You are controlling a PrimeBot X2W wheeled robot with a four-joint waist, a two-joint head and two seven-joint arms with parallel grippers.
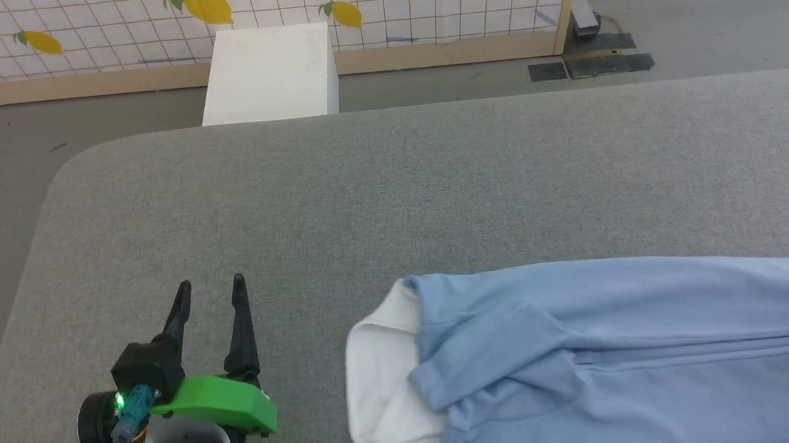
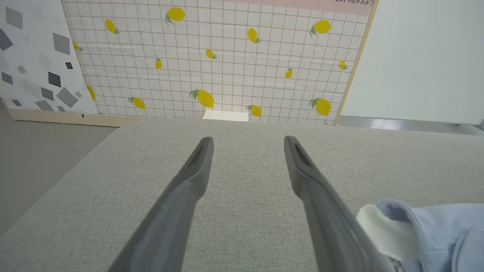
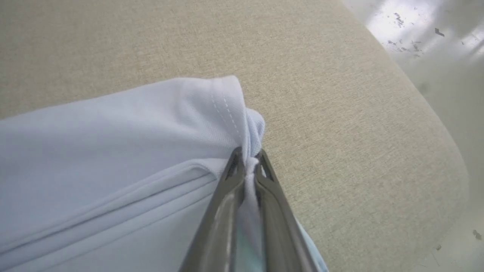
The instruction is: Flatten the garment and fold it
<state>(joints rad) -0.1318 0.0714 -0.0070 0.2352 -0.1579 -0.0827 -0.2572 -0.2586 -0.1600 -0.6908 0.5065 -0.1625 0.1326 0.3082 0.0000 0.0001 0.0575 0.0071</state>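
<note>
The garment (image 1: 612, 345), a light blue shirt with a white collar (image 1: 380, 387), lies folded lengthwise on the grey table (image 1: 364, 195), stretching from the middle to the right edge of the head view. My left gripper (image 1: 209, 289) rests open over bare table, well left of the collar, with nothing between its fingers (image 2: 196, 166). The collar end of the garment (image 2: 416, 234) sits at the lower right of the left wrist view. In the right wrist view my right gripper (image 3: 247, 158) is shut on a bunched hem corner of the garment (image 3: 113, 151).
A white box (image 1: 271, 72) stands on the floor beyond the table's far edge, in front of a lemon-patterned partition (image 1: 347, 4). The table's rounded left corner (image 1: 69, 171) is near my left arm. Its right corner and the floor (image 3: 435, 56) show past the right gripper.
</note>
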